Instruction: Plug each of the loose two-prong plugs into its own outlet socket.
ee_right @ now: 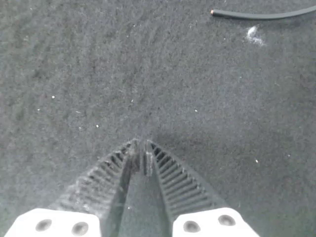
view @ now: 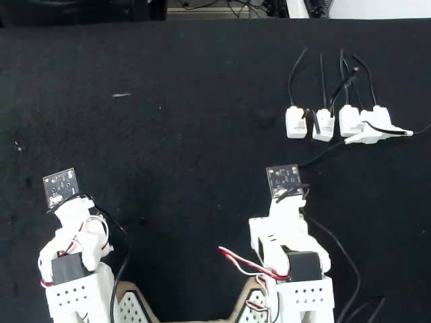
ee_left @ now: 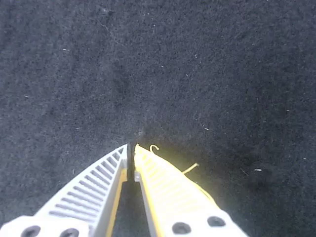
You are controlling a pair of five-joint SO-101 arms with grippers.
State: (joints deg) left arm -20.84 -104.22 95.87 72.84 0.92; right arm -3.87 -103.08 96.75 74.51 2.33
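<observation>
Several white outlet sockets (view: pixel 322 124) with black wires sit in a row at the far right of the black table. A white two-prong plug (view: pixel 368 136) lies tilted beside the rightmost socket (view: pixel 379 120), its black cord trailing off to the right. My left gripper (ee_left: pixel 132 148) is shut and empty over bare black cloth, at the near left by its arm (view: pixel 71 235). My right gripper (ee_right: pixel 141 144) is also shut and empty, low over the cloth at the near centre-right on its arm (view: pixel 286 229). Both grippers are far from the sockets.
A black cable end (ee_right: pixel 256 15) lies on the cloth ahead of the right gripper. Another black cable (view: pixel 330 235) curves from the right wrist past the right arm's base. A small pale fleck (view: pixel 121 95) sits far left. The black cloth (view: pixel 188 121) spreads wide between arms and sockets.
</observation>
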